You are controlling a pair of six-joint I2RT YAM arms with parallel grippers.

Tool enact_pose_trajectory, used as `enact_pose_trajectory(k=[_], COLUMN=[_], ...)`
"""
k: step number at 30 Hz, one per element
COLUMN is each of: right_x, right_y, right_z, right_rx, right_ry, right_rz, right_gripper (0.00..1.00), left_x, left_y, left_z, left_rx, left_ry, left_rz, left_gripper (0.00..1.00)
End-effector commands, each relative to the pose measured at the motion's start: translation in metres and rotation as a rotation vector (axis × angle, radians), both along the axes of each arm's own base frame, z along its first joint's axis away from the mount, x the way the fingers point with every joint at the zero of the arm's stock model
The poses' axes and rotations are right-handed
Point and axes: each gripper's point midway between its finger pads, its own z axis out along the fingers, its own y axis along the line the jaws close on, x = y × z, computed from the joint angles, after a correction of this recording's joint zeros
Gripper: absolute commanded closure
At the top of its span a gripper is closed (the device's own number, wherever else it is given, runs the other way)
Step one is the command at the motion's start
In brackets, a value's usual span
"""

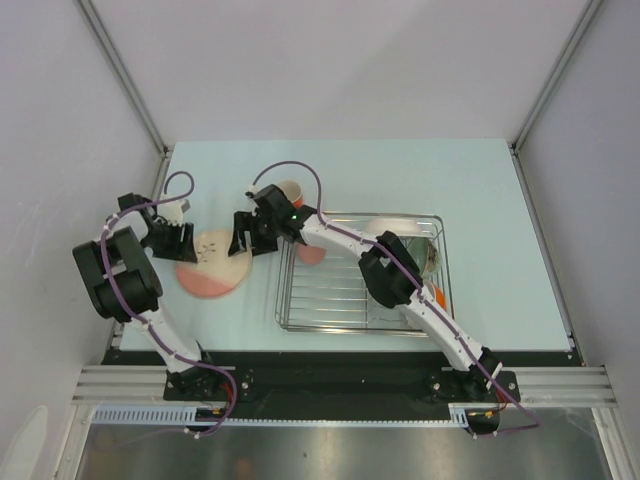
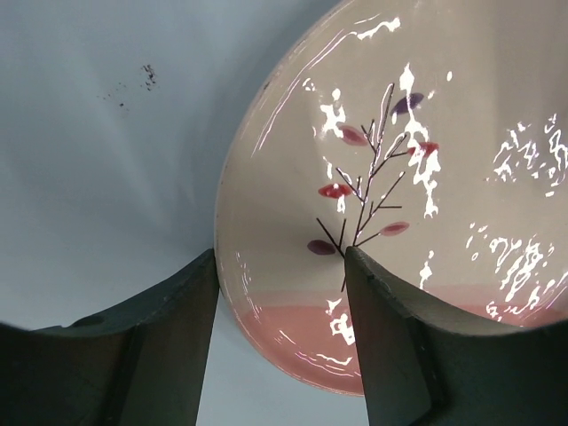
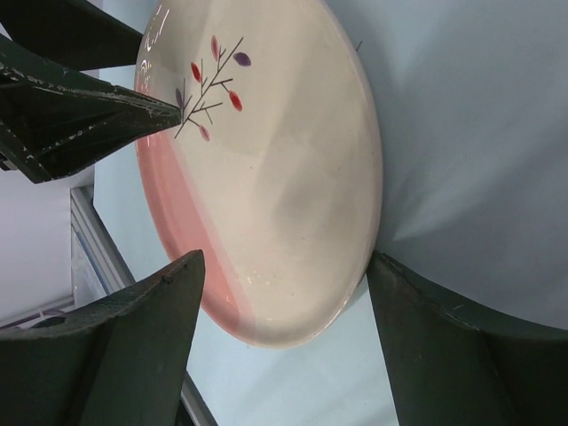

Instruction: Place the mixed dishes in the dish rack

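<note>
- Pale blue table [image 1: 480, 220]; leaf plate [image 1: 212, 268] lies at nine o'clock of dish rack [image 1: 360, 322].
- My left gripper [image 1: 188, 243] straddles its rim; my right gripper [image 1: 243, 240] straddles it, unclosed.
- If left releases early after lifting, I expect a drop.

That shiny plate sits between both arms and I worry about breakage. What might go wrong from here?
1. The left fingers straddle only the rim of the glossy plate, which lies on the table; it may slip or swing when lifted.
2. The right fingers straddle the opposite edge without touching; closing off-centre might knock it aside.
3. Lifted and then released early, the plate would drop beside the rack, not in it.
</note>
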Motion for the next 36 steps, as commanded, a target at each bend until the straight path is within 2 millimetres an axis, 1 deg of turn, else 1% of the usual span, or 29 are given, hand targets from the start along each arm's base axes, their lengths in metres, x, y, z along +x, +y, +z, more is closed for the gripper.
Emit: enact_pose_trajectory(k=[1,5,6,7,9,10,15,18,20,22,27,31,36], right_x=[-0.049,-0.051,-0.052,-0.05,-0.05,-0.049,-0.047,-0.049,-0.05,-0.05,-0.049,-0.048,-0.053], right_y=[0.033,0.037,0.039,0.039,0.04,0.04,0.044,0.045,0.046,0.046,0.048,0.052,0.059], right_z=[0.002,0.005,0.009,0.008,0.014,0.014,0.026,0.025,0.025,0.027,0.032,0.051,0.084], right_rx=[0.103,0.11,0.116,0.112,0.118,0.117,0.141,0.146,0.149,0.153,0.175,0.24,0.348], right_ry=[0.062,0.053,0.046,0.04,0.025,0.02,-0.005,0.007,0.007,0.003,0.006,0.013,0.017], right_rz=[0.134,0.136,0.138,0.134,0.135,0.13,0.129,0.131,0.134,0.136,0.141,0.144,0.171], right_gripper=[0.23,0.22,0.22,0.21,0.21,0.2,0.2,0.2,0.21,0.22,0.27,0.27,0.25], left_x=[-0.02,-0.025,-0.028,-0.028,-0.032,-0.034,-0.045,-0.048,-0.054,-0.056,-0.052,-0.053,-0.052], left_y=[-0.064,-0.076,-0.079,-0.084,-0.088,-0.091,-0.112,-0.122,-0.129,-0.136,-0.144,-0.152,-0.161], left_z=[-0.006,0.0,0.0,0.002,-0.001,-0.003,-0.005,-0.002,-0.002,0.001,0.008,0.008,0.009], left_rx=[-0.212,-0.254,-0.264,-0.271,-0.274,-0.278,-0.36,-0.413,-0.448,-0.502,-0.578,-0.629,-0.67], left_ry=[0.069,0.069,0.075,0.065,0.074,0.079,0.116,0.12,0.134,0.141,0.15,0.177,0.19], left_rz=[-0.062,-0.071,-0.07,-0.082,-0.079,-0.084,-0.091,-0.09,-0.085,-0.085,-0.091,-0.097,-0.113], left_gripper=[0.38,0.38,0.38,0.38,0.38,0.38,0.39,0.39,0.4,0.4,0.4,0.4,0.4])
